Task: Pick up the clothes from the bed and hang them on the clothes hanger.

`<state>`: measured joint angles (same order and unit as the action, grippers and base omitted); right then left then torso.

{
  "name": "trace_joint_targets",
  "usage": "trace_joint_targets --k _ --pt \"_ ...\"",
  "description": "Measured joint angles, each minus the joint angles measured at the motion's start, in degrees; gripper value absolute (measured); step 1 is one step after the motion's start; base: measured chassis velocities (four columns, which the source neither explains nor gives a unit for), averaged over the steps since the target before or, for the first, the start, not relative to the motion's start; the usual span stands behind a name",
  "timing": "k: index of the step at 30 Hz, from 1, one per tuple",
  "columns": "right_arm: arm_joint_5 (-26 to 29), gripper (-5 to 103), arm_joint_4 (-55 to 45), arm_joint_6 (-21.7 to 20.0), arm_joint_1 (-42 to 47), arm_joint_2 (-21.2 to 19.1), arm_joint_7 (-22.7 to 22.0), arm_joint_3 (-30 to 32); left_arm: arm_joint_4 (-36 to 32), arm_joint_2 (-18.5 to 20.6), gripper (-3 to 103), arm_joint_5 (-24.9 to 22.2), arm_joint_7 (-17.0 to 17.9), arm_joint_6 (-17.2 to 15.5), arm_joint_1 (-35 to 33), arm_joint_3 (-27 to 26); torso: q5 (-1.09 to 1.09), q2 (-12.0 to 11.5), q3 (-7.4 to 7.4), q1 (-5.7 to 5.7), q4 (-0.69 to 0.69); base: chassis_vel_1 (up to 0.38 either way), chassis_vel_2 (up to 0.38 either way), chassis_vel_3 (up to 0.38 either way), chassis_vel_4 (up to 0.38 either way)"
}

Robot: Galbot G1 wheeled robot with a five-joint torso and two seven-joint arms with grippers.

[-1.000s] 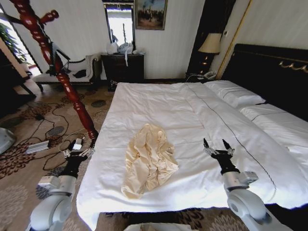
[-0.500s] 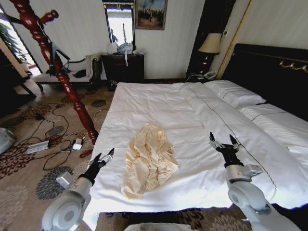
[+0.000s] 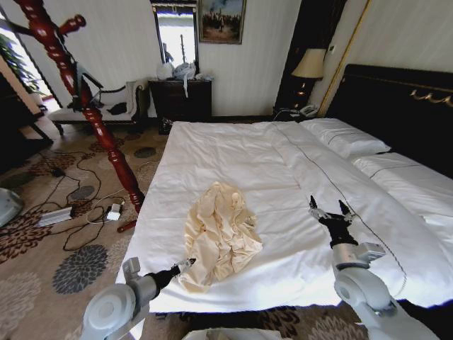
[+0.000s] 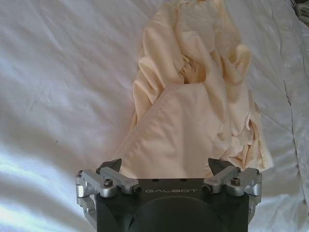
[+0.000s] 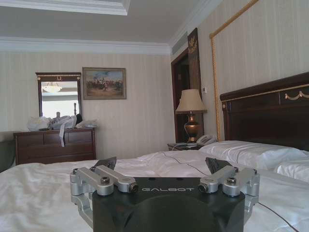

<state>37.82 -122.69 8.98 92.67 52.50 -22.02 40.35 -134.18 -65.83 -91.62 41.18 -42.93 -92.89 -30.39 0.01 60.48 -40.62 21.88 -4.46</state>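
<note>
The clothes (image 3: 219, 237) are one crumpled cream-yellow garment lying on the near half of the bed (image 3: 233, 152), which has white sheets. My left gripper (image 3: 185, 265) reaches over the bed's front edge to the garment's near left hem. In the left wrist view the left gripper (image 4: 164, 168) is open, its fingertips (image 4: 111, 166) spread to either side of the clothes' (image 4: 193, 111) near edge. My right gripper (image 3: 330, 210) stands open above the sheet, well to the right of the garment. A dark thin shape (image 3: 83, 79) hangs on the coat stand; I cannot tell whether it is the clothes hanger.
A tall red-brown coat stand (image 3: 92, 117) leans over the floor left of the bed. Cables and a power strip (image 3: 55, 216) lie on the patterned carpet. Pillows (image 3: 347, 138) and a dark headboard (image 3: 403, 106) are at the right; a dresser (image 3: 182, 99) stands at the back wall.
My left arm swung from the carpet beside the bed in over the front edge, up to the garment's near hem. The right gripper shifted slightly right a second ago and has stayed there since.
</note>
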Motion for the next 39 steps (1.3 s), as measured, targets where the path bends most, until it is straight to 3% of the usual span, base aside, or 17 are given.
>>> trace_joint_targets --k 9,13,16,19,21,28,30,33,36,39 --pt "-0.26 100 -0.39 -0.06 0.43 0.56 -0.40 -0.08 3.05 -0.68 100 5.41 -0.08 0.34 0.66 -0.57 -0.01 0.00 0.00 0.00 0.00 0.000 0.000 0.000 0.000" --pt "-0.60 100 -0.39 -0.08 0.43 0.70 -0.50 -0.16 3.56 -1.32 103 5.62 -0.55 0.49 1.01 -0.47 -0.01 0.00 0.00 0.00 0.00 0.000 0.000 0.000 0.000" --pt "-0.68 100 -0.40 -0.13 0.60 0.72 -0.70 -0.13 3.81 -1.61 100 5.61 -0.69 0.54 0.97 -0.28 0.00 0.00 0.00 0.00 0.00 0.000 0.000 0.000 0.000" --pt "-0.80 100 -0.57 -0.22 0.82 0.71 -1.27 0.14 4.23 -2.14 85 5.79 -0.74 1.00 0.80 0.07 -0.01 0.00 0.00 0.00 0.00 0.000 0.000 0.000 0.000" --pt "-0.81 100 -0.59 -0.23 0.82 0.70 -1.35 0.18 4.23 -2.22 85 5.83 -0.75 1.10 0.80 0.09 -0.01 0.00 0.00 0.00 0.00 0.000 0.000 0.000 0.000" --pt "-0.89 100 -0.61 -0.44 0.76 1.01 -2.50 0.23 3.95 -2.41 51 6.06 -1.09 1.47 0.18 -0.02 -0.01 0.00 0.00 0.00 0.00 0.000 0.000 0.000 0.000" --pt "-0.93 100 -0.62 -0.45 0.78 1.07 -2.56 0.22 3.92 -2.41 51 6.10 -1.12 1.47 0.13 -0.02 -0.01 0.00 0.00 0.00 0.00 0.000 0.000 0.000 0.000" --pt "-1.22 100 -0.67 -0.46 0.86 1.21 -2.79 0.22 3.87 -2.62 34 6.59 -1.37 1.51 0.07 0.15 -0.01 0.00 0.00 0.00 0.00 0.000 0.000 0.000 0.000" --pt "-1.33 100 -0.67 -0.46 0.94 1.22 -2.90 0.23 3.87 -2.86 29 6.99 -1.60 1.61 0.07 0.32 -0.01 0.00 0.00 0.00 0.00 0.000 0.000 0.000 0.000" --pt "-1.48 100 -0.67 -0.46 1.05 1.21 -3.09 0.36 3.77 -3.11 14 7.44 -2.11 1.81 0.02 0.45 -0.01 0.00 0.00 0.00 0.00 0.000 0.000 0.000 0.000"
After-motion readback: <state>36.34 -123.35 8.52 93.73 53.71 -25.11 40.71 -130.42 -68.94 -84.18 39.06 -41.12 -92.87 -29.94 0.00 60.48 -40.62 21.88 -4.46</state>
